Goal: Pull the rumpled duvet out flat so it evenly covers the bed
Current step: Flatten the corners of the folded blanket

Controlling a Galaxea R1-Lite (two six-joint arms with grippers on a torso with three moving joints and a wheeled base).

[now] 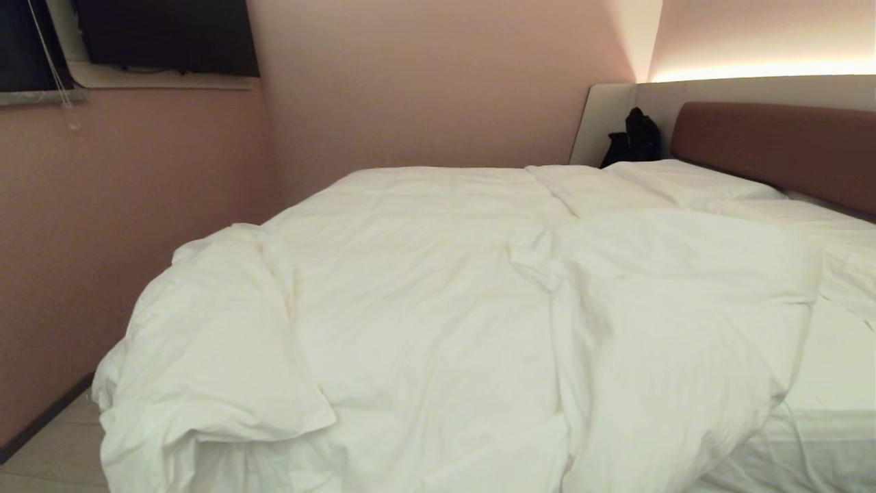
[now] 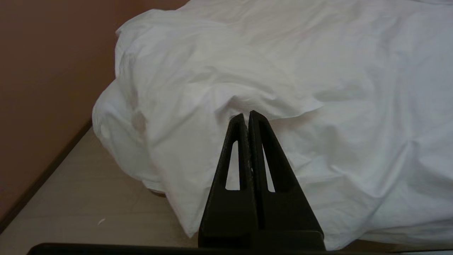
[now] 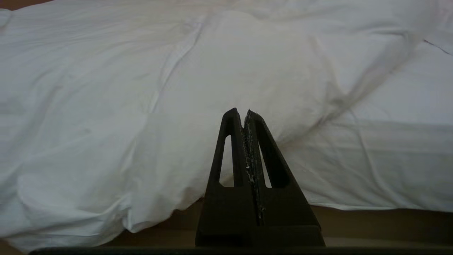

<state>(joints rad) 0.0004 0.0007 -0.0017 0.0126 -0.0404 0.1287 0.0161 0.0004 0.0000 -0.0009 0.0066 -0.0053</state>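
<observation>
— Both grippers are pressed shut on nothing. We have the left gripper (image 2: 246, 114) in front of the bunched corner of the duvet (image 2: 247, 71) by the wall, and the right gripper (image 3: 245, 111) facing the duvet's loose edge further along the bed; neither touches cloth.

— So how far along are we?

— We judge nothing is done yet. The duvet (image 1: 424, 287) lies heaped on the bed (image 1: 773, 147), one corner folded over on itself at the foot near the wall, a thick ridge running up the middle, and the sheet (image 1: 838, 363) bare at the near corner towards the headboard (the duvet reaches up to the pillows (image 1: 691, 181)). We still have to take hold, pull it flat and spread it evenly.

— Any writing or labels?

— None we can read on the duvet, the bed or the grippers.
</observation>
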